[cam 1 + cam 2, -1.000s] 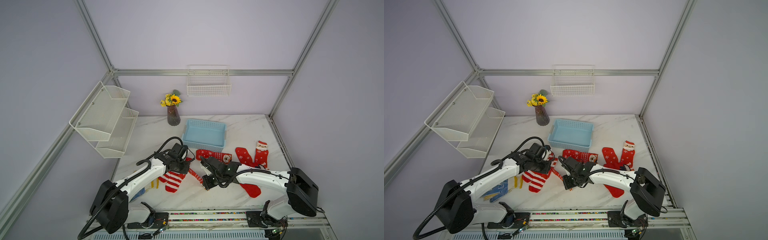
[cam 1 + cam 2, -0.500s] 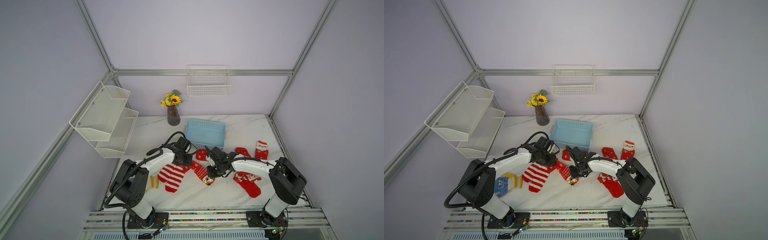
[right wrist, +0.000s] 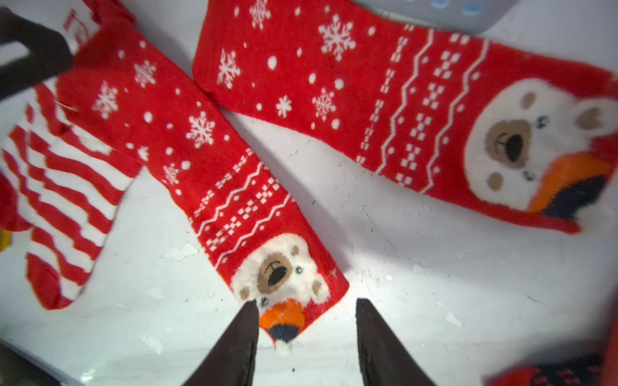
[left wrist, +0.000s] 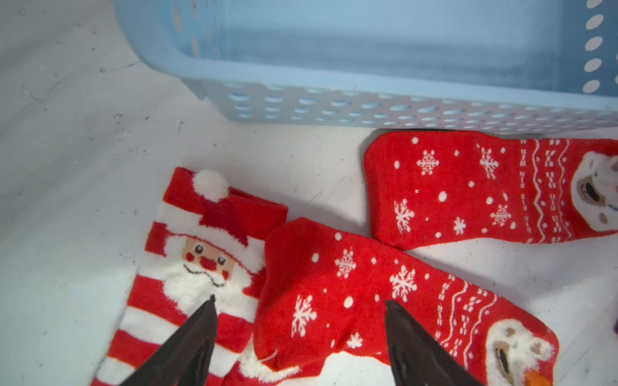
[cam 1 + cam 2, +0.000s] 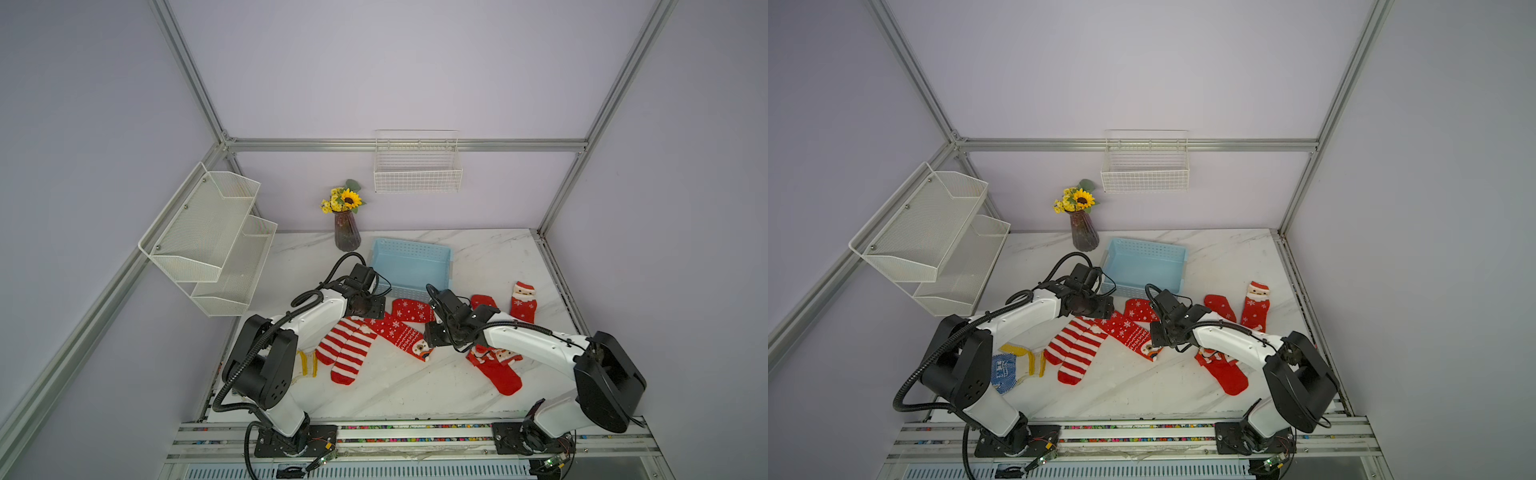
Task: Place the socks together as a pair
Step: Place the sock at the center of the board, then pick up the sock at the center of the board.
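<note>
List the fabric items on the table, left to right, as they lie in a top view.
blue-dotted glove → striped socks → snowflake sock with the bear cuff → Santa sock

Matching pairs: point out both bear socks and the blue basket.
bear sock by basket [image 3: 351, 90], right wrist view, snowflake part
other bear sock [image 3: 200, 157], right wrist view, middle
blue basket [image 4: 368, 107], left wrist view, wall

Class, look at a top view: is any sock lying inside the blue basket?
No; the blue basket has a bare floor, and the nearest snowflake sock lies outside its front wall.
</note>
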### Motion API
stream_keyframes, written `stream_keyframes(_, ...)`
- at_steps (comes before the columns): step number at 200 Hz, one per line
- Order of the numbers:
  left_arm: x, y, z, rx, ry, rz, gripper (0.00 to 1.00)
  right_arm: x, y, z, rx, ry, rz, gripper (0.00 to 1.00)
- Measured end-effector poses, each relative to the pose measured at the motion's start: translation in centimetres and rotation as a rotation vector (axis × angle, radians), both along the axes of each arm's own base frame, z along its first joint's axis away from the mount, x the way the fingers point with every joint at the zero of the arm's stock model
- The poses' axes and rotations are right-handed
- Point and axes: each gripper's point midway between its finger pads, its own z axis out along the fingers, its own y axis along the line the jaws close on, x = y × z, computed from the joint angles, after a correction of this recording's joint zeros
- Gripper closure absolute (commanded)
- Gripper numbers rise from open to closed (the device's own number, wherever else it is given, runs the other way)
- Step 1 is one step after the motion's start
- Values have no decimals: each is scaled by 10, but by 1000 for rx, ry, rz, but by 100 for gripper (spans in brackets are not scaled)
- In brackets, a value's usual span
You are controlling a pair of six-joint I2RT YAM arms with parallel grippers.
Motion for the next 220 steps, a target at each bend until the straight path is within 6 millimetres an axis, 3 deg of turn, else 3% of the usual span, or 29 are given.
stream_keyframes(17,2,1,10,-24,-29,13,24,-6,-5,7,62,-6,-69,49)
stream_keyframes(39,2,-1,18,-68,-53,23,30,-19,-11,-2,125,24,-152,49)
stream_keyframes(79,0,-2,1,-67,-17,34,40,-40,0,-22,226,87,-222,48)
stream_keyframes(111,-2,-3,-13,-60,19,31,44,-39,21,-21,299,82,-244,49)
stream_keyframes(140,-4,-4,-19,-64,36,26,46,-40,28,-27,314,85,-262,50)
stream_keyframes(220,-8,-2,-30,-55,56,31,56,-40,15,-54,252,85,-329,50)
